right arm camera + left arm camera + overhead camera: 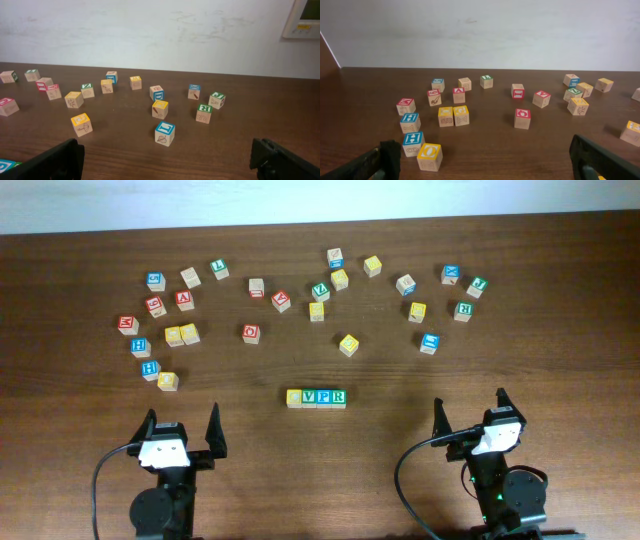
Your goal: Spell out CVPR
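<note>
Your CVPR cubes (316, 397) are sitting in a touching row near the bench's (90, 395) front edge. Your left end effector (183, 418) and right end effector (470, 404) are both hanging open.

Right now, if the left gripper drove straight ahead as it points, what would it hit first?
The left gripper would likely meet the yellow-framed cube first: it sits nearest, just inside its left jaw's line, though depth is unclear.

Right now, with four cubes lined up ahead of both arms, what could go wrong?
The C-V-P-R row sits between the open left tool and right tool; a careless inward sweep could scatter it. Its cubes touch, so nudging one shifts the rest. A loose yellow cube lies just behind the row and could get dragged in.
</note>
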Action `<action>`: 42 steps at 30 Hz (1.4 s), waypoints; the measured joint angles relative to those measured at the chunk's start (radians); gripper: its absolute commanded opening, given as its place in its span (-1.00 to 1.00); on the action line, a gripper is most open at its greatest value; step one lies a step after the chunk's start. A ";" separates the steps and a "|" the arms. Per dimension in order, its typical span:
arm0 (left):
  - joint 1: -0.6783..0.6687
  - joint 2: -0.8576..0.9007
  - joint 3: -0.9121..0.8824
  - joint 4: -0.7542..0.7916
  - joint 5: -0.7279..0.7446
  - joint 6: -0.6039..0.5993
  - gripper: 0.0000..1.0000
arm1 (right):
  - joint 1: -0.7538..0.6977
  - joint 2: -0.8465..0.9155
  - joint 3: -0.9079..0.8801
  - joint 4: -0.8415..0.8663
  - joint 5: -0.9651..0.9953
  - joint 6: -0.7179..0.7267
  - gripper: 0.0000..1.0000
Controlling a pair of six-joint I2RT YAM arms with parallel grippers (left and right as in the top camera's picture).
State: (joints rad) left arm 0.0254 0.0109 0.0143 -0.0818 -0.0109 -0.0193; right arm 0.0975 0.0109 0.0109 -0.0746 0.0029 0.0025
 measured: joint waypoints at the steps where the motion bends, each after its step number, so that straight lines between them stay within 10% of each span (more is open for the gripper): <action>1: 0.000 0.000 0.000 0.000 0.000 0.000 0.98 | 0.000 0.000 0.000 0.000 0.000 0.000 0.97; 42: 0.000 0.000 0.000 0.000 0.000 0.000 0.98 | -0.064 0.000 0.000 0.000 0.007 -0.002 0.97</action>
State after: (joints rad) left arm 0.0254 0.0109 0.0143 -0.0818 -0.0109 -0.0193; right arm 0.0338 0.0109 0.0109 -0.0746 0.0097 0.0006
